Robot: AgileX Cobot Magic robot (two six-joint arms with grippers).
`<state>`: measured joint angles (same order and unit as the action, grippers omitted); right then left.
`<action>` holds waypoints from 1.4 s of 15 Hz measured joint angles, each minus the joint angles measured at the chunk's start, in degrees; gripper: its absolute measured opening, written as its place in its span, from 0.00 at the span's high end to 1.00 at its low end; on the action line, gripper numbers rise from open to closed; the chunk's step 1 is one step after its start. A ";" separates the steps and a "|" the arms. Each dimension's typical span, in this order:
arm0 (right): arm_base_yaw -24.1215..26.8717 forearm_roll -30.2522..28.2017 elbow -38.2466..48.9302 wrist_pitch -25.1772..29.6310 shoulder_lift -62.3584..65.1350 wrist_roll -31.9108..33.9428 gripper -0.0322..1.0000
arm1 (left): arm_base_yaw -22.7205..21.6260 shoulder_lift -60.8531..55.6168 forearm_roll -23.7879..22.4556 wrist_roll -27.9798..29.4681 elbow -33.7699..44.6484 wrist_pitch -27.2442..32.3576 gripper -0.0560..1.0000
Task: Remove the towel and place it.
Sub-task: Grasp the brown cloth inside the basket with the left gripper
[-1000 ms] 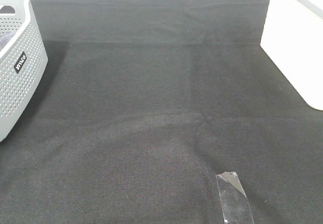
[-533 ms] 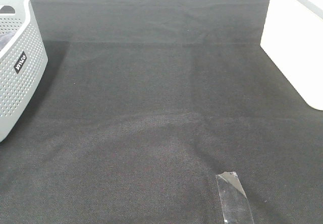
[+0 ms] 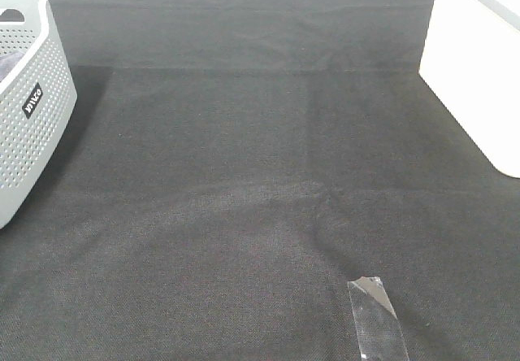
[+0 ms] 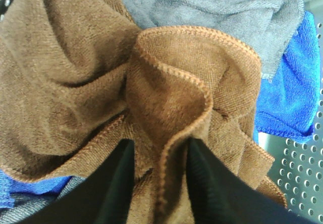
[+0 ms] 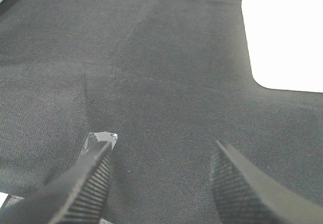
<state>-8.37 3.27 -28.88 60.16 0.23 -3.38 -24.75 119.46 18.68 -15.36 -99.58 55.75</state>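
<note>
The brown towel (image 4: 171, 82) lies crumpled in the basket and fills the left wrist view, with a stitched-edge fold standing up. My left gripper (image 4: 160, 153) has its two black fingers part open around that fold and is closing on it. The grey perforated basket (image 3: 32, 125) stands at the left edge of the exterior view. The towel and both grippers are out of sight there. My right gripper (image 5: 161, 151) is open and empty above the black table cloth (image 3: 244, 174).
A grey cloth (image 4: 212, 7) and a blue cloth (image 4: 292, 93) lie around the towel, beside the basket's wall (image 4: 303, 168). A white surface (image 3: 479, 68) borders the cloth at the right. A clear tape strip (image 3: 375, 316) lies near the front.
</note>
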 joint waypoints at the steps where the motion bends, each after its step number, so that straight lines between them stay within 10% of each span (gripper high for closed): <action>1: 0.00 0.00 0.00 0.00 0.00 0.00 0.43 | 0.00 0.00 0.06 0.00 -1.09 0.06 0.83; 3: 0.00 0.00 0.00 0.00 0.00 0.00 0.43 | 0.00 0.00 0.06 -0.11 -2.12 -0.29 0.95; 21: 0.00 1.89 0.00 0.00 -0.34 -0.06 0.43 | 10.77 -21.72 -6.88 -0.06 -2.18 -2.92 0.95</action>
<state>-8.37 5.16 -28.88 60.16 -0.11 -3.44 -13.98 97.75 11.80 -15.41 -101.76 52.83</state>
